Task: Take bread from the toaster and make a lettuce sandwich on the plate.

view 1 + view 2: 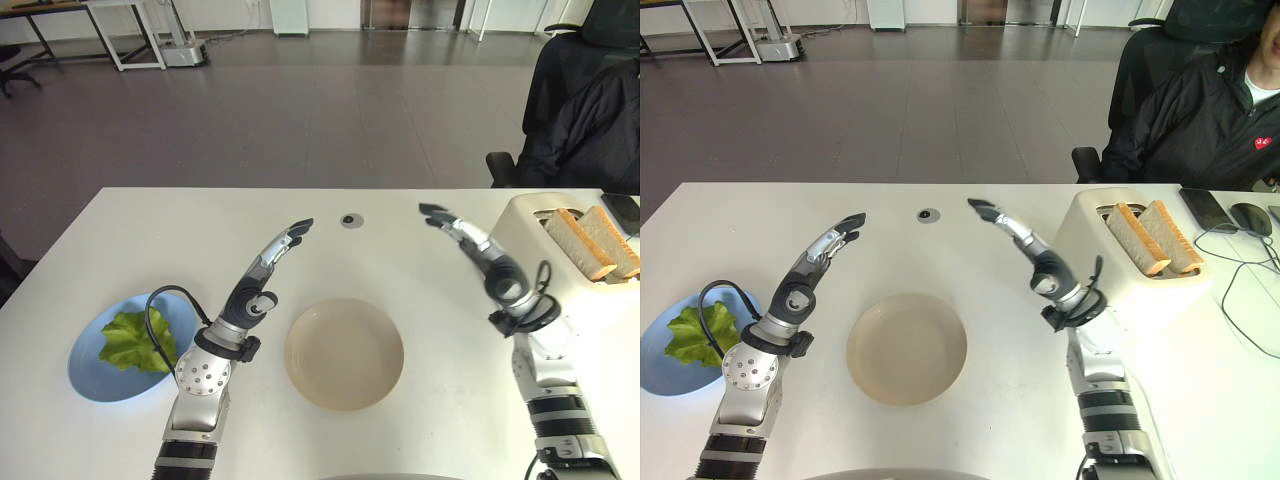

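Left robot hand (262, 277) and right robot hand (478, 252) are held spread over the table (200, 225); bread (590, 242) is seated in the toaster (520, 228), lettuce (130, 340) on the blue plate (88, 378)

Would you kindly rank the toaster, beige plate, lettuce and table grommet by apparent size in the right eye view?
Largest to smallest:
toaster
beige plate
lettuce
table grommet

Open way to the toaster (1170, 288)
Bare surface (1010, 340) lies between the right hand (1035, 255) and the toaster; bread slices (1137, 238) stand clear above its slots.
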Controlling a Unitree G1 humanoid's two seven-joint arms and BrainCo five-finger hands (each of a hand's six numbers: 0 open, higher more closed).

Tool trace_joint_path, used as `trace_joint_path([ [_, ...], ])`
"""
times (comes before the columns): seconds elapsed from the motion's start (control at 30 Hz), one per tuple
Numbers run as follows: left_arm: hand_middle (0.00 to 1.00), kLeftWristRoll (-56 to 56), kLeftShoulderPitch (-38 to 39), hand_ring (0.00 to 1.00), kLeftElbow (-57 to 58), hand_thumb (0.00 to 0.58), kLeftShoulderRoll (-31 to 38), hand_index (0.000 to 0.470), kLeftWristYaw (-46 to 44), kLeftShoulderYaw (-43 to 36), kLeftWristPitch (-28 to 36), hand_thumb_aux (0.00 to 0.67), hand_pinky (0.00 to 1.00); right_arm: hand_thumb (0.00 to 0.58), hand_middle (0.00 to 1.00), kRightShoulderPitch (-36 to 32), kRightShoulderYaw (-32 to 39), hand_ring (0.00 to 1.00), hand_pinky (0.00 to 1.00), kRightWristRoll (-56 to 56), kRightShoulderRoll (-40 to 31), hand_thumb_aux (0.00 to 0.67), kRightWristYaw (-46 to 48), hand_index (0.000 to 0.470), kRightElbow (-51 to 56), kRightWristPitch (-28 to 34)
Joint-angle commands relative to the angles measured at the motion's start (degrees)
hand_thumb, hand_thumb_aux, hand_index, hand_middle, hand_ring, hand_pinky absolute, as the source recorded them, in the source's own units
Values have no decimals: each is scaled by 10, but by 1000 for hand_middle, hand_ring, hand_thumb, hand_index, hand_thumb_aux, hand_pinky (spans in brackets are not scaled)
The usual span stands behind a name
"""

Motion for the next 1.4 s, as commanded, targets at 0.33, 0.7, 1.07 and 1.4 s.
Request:
trace_joint_path([
  [0.33, 0, 1, -7, 0, -2, 0, 0, 0, 6, 3, 0, 0, 0, 0, 0, 7, -17, 0, 0, 19, -11, 0, 11, 0, 25, 33],
  [0.7, 0, 1, -15, 0, 6, 0, -3, 0, 7, 1, -4, 0, 0, 0, 0, 1, 16, 0, 0, -35, 13, 0, 5, 0, 85, -2],
  [1.07, 0, -1, -15, 0, 12, 0, 0, 0, 6, 1, -7, 0, 0, 0, 0, 0, 27, 0, 0, -40, 19, 0, 0, 0, 90, -10],
  [1.4, 0, -1, -13, 0, 8, 0, 1, 0, 6, 1, -8, 0, 0, 0, 0, 3, 36, 0, 0, -41, 17, 0, 0, 0, 89, -15],
])
